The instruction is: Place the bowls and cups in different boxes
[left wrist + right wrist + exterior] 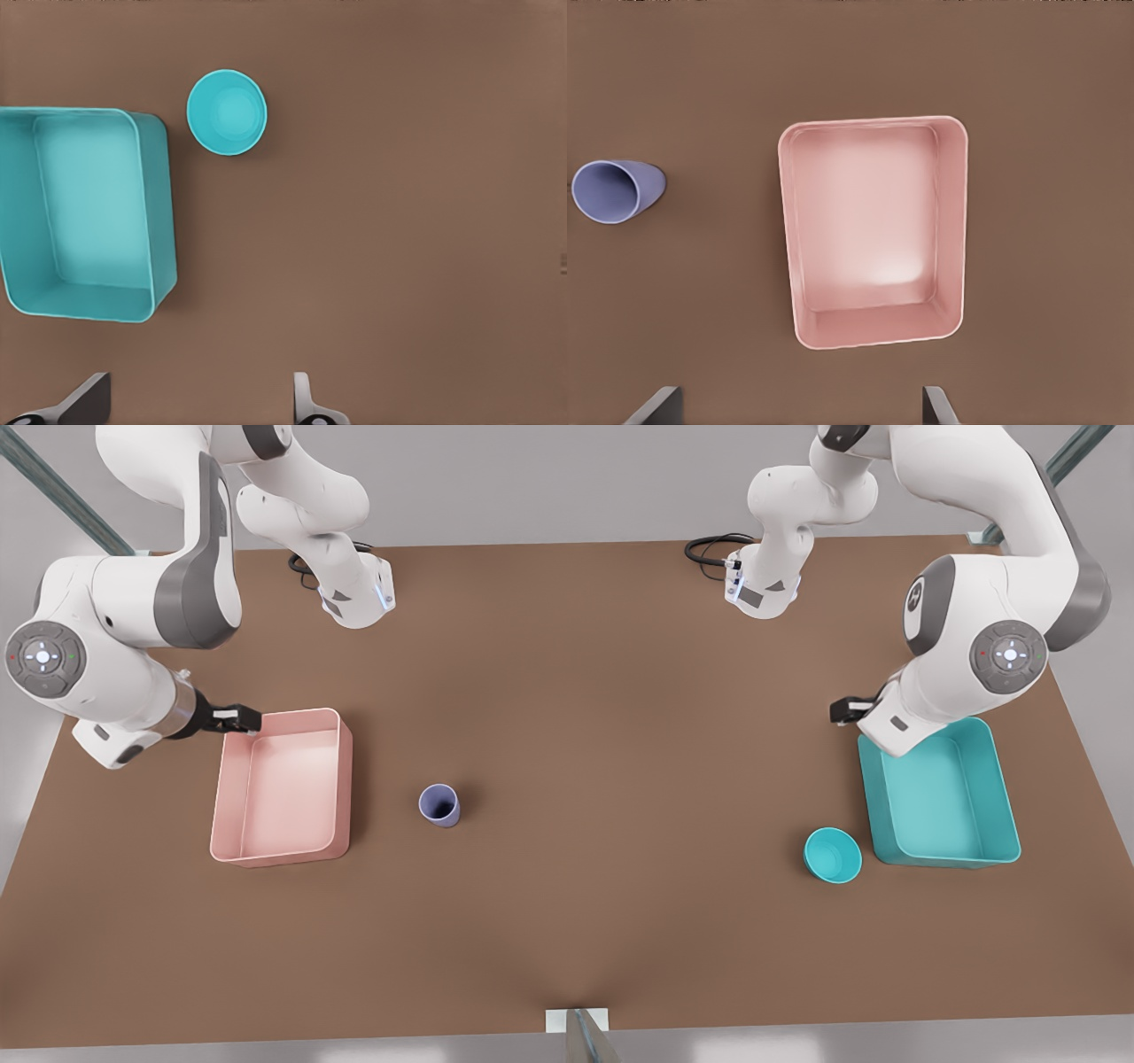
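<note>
Counting: one teal bowl (833, 855), one lavender cup (439, 805), two boxes, pink box (282, 786) and teal box (941, 793), both empty.

Left pincer (849, 710) hangs at the front view's right, over the teal box's far corner, fingers (84, 400) apart, nothing between them. Bowl sits just beside that box, at about 6 o'clock from the pincer in the front view.

Right pincer (237, 718) hangs at the pink box's far corner, fingers (654, 405) apart, empty. Cup stands upright near that box, at about 4 o'clock from the pincer.

Worktop (602, 691) is plain brown; grey floor around it, metal struts at the corners.
</note>
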### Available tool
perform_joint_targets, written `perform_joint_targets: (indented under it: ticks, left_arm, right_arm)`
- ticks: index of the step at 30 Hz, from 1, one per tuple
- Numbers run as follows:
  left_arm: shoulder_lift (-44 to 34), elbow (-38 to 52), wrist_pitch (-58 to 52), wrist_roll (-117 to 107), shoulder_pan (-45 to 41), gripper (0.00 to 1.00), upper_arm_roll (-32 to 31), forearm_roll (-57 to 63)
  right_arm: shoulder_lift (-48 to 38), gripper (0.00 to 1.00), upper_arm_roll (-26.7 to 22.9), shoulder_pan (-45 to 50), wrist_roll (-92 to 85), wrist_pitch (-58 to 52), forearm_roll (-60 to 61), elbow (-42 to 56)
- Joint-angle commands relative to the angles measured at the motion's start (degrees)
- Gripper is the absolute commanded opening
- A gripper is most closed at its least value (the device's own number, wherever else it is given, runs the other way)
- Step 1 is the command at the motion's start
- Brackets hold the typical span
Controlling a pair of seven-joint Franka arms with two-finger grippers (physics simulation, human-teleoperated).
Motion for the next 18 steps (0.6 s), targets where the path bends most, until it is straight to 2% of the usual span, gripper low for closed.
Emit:
perform_joint_targets:
  ticks: [1,3,5,7,10,11,13,18]
  left_arm:
    - [-0.05,0.02,2.06,-4.34,0.07,1.00,0.08,-0.50]
    - [1.44,-0.15,4.08,-4.17,0.07,1.00,0.43,-0.16]
    - [10.49,-0.06,14.00,-4.17,-1.86,1.00,0.00,2.75]
    - [19.10,-0.06,25.42,-3.38,-3.71,1.00,-0.27,7.05]
    - [27.45,-0.94,40.98,-1.45,-3.35,1.00,-0.18,12.84]
    - [28.95,-2.87,45.03,-1.36,-3.44,1.00,-0.18,16.18]
    - [29.74,-5.78,48.55,-0.66,-3.35,1.00,-0.18,22.52]
    - [29.74,-9.73,48.03,0.67,-2.39,1.00,0.00,22.08]
  right_arm:
    - [0.00,1.00,-0.14,-0.11,-0.40,1.42,0.21,0.05]
    - [1.49,1.00,0.04,0.16,-0.13,0.55,0.56,0.13]
    - [12.03,1.00,1.88,3.40,1.27,0.01,2.22,0.13]
    - [17.57,1.00,1.88,9.21,14.62,8.35,7.23,0.05]
    - [23.02,1.00,1.88,9.39,17.53,22.32,12.16,-0.66]
    - [23.73,1.00,1.97,9.39,17.44,28.30,12.16,-0.74]
    - [24.17,1.00,1.97,10.53,17.53,33.50,13.12,-2.15]
    - [26.19,1.00,1.97,11.23,18.41,35.61,15.06,-5.14]
